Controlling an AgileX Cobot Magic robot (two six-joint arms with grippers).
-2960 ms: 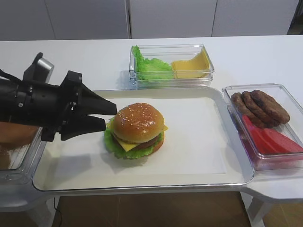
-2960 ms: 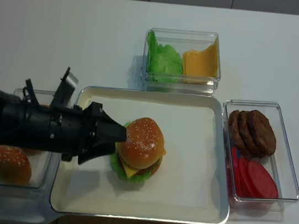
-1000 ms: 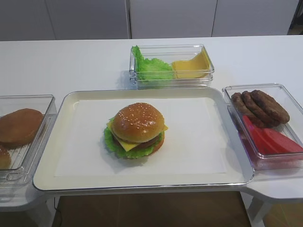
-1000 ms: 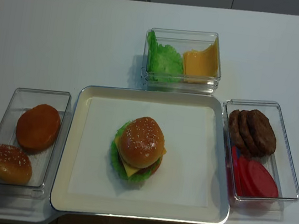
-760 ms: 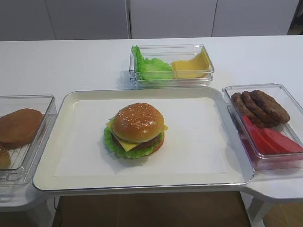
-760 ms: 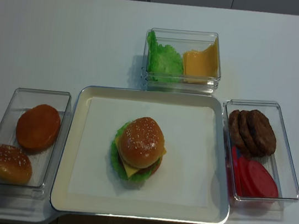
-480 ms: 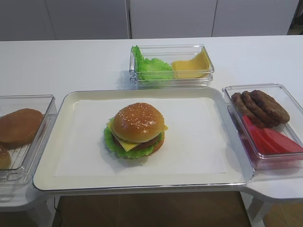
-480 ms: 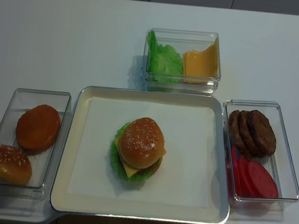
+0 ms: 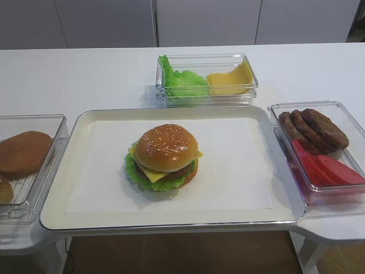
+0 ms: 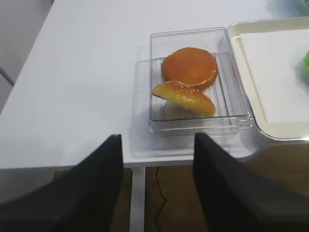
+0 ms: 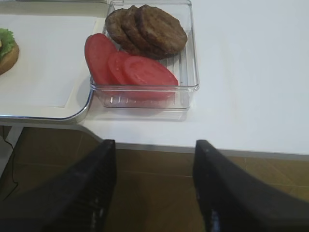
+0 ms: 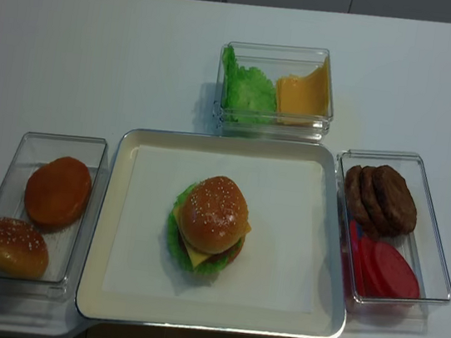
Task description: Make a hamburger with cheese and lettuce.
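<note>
In the exterior high view the hamburger (image 9: 164, 157) sits assembled a little left of the middle of the tray (image 9: 57, 194), seeded top on, with the cheese (image 9: 153, 175) poking out at its near edge and the lettuce (image 9: 136, 174) frilling out around the base. Far of the tray a clear box (image 9: 206, 94) holds loose leaves (image 9: 181, 83) on the left and yellow slices (image 9: 231, 81) on the right. A box at the right (image 9: 319, 191) holds patties (image 9: 313, 129) at its far end and tomato slices (image 9: 325, 169) at its near end; a box at the left (image 9: 34, 188) holds a plain bun half (image 9: 23, 153). No arm shows here. In the right wrist view the right gripper (image 11: 153, 186) hangs off the near edge of the table, its jaws spread wide with nothing between them, the patty and tomato box beyond it. In the left wrist view the left gripper (image 10: 157, 181) likewise hangs off the table's near edge, jaws spread and empty, with the bun box beyond, holding the plain half and a seeded half (image 10: 184, 97) touching it. The realsense view from above shows the hamburger on the tray between the left and right boxes, cheese corner at its near side, lettuce around it.
</note>
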